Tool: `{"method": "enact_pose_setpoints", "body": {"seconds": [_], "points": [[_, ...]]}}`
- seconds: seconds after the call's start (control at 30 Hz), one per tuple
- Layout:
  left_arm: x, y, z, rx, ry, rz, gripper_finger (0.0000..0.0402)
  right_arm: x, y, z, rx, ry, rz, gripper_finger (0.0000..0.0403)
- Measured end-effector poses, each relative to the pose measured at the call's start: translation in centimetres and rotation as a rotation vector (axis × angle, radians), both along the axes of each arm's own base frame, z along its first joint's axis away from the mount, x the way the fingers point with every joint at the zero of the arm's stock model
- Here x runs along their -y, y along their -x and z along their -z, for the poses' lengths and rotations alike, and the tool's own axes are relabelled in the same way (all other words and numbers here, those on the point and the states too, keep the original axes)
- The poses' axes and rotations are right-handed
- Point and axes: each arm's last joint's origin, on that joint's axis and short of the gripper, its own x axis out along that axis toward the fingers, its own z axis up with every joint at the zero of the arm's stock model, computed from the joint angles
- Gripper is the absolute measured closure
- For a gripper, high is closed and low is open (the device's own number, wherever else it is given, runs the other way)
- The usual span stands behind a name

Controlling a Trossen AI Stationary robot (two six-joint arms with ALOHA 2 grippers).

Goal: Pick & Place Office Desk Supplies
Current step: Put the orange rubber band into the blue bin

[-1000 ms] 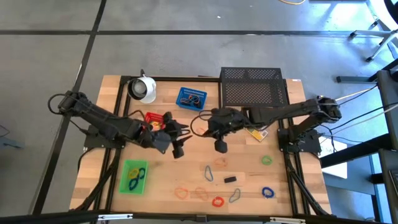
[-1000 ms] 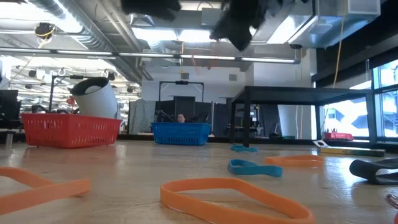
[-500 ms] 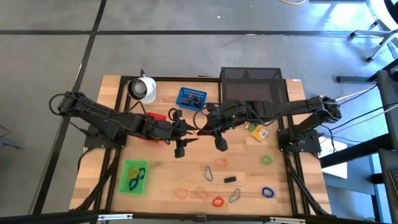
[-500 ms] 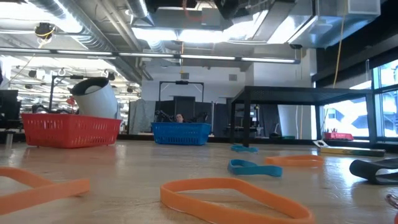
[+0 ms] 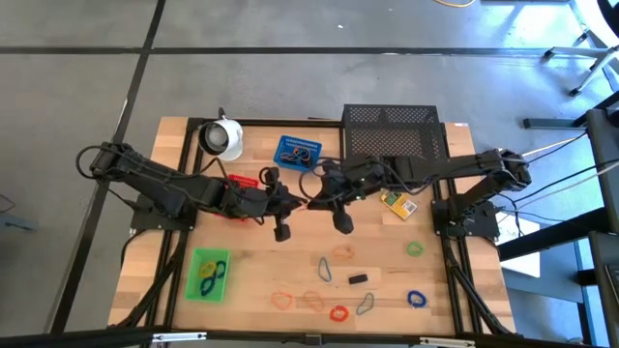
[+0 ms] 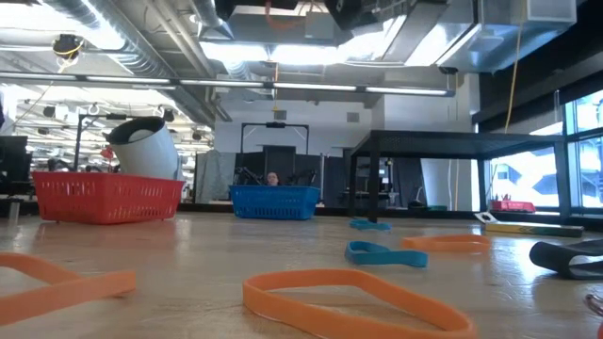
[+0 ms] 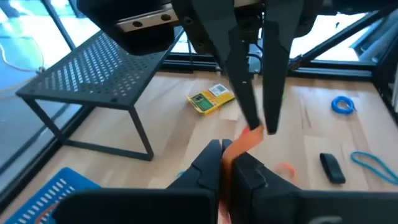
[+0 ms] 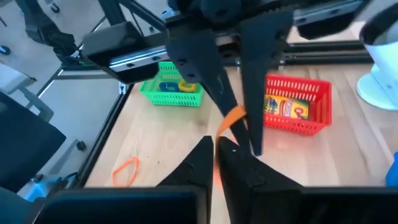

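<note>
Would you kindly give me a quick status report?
Left gripper, right gripper tip to tip above the table. Both shut on one orange band. No obstruction seen.

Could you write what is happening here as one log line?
left pincer: shut on thin orange rubber band loop | right pincer: also gripping it | above table

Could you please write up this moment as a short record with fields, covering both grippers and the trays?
left gripper: shut on the orange band, raised above mid-table
right gripper: shut on the same orange band, facing the left gripper
stage: handover between arms, band pinched from both ends
green tray: near left of the table, holds blue and yellow bands
red tray: holds a yellow box
blue tray: far side, beside the black mesh rack
loose on table: bands and a small black item at the near middle and right
</note>
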Motion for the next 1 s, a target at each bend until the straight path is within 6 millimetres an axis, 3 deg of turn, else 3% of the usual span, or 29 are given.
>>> {"method": "enact_pose_setpoints", "body": {"seconds": [0.3,0.5,0.77,1.0], "points": [[-0.1,0.2,0.4,0.011,0.182,-0.078,0.0401,1.8,0.5,0.6,-0.108,-0.066,0.093,0.03],[-0.3,1.2,2.0,-0.111,0.34,-0.224,0.0399,3.0,2.2,-0.3,-0.155,-0.062,0.126,0.0231],[-1.2,2.5,3.2,-0.166,0.335,-0.443,0.0398,3.5,6.8,-3.6,-0.131,-0.06,0.145,0.02],[-4.6,1.9,3.3,-0.096,0.261,-0.638,0.0398,3.3,11.9,-6.5,-0.094,-0.108,0.17,0.0199]]}}
